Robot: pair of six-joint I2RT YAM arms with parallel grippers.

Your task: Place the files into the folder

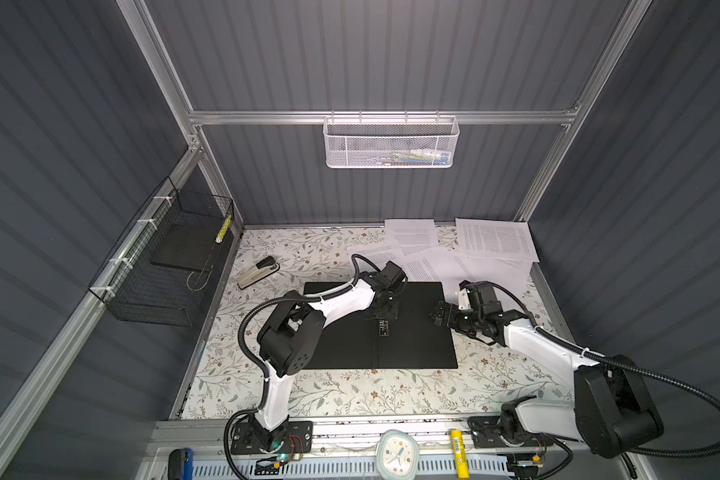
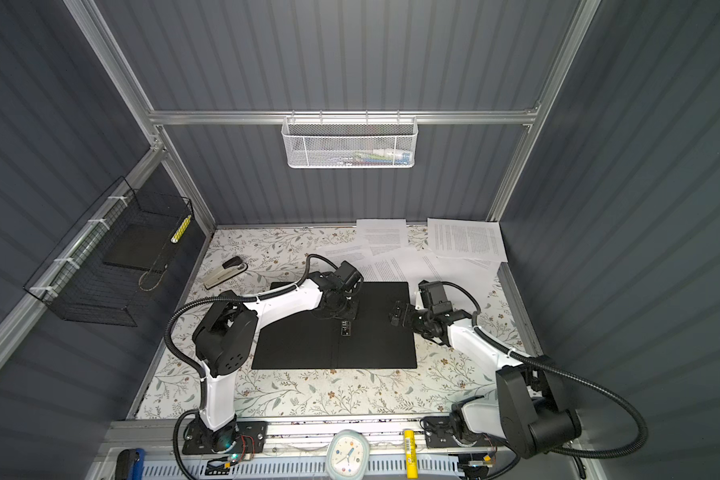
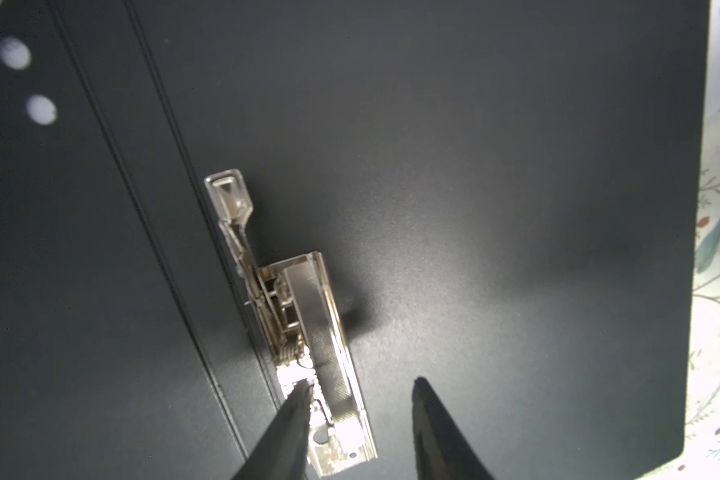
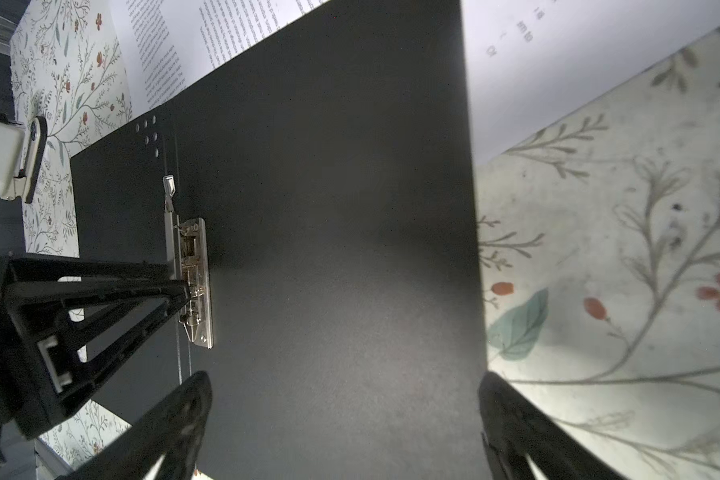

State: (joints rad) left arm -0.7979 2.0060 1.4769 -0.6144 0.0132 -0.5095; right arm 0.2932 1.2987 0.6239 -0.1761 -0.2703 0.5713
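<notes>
I judge the step in hand to be opening the clip so that sheets can go under it. The folder [image 1: 341,345] lies open, black inside up, in the middle of the floral surface [image 1: 350,390], with its metal clip [image 3: 308,311] along the spine crease. To do this well I would work the lever rather than the base plate, keep the tips low and square to it, and lift gently so the light folder neither slides nor rises; the other arm could press the cover down if it does. My left fingers [image 3: 292,424] stand partly apart at the clip's end and grasp nothing that I can see; one tip touches the bright metal, the other is just beside the clip over bare black board, touching or not I cannot tell. My right fingers [image 4: 175,424] are spread wide and empty above the folder's right-hand half, near its outer edge. Farthest off, the files [image 1: 495,241] lie loose and overlapping at the far right of the surface; the nearest sheets reach the folder's far edge; none is in it yet.
</notes>
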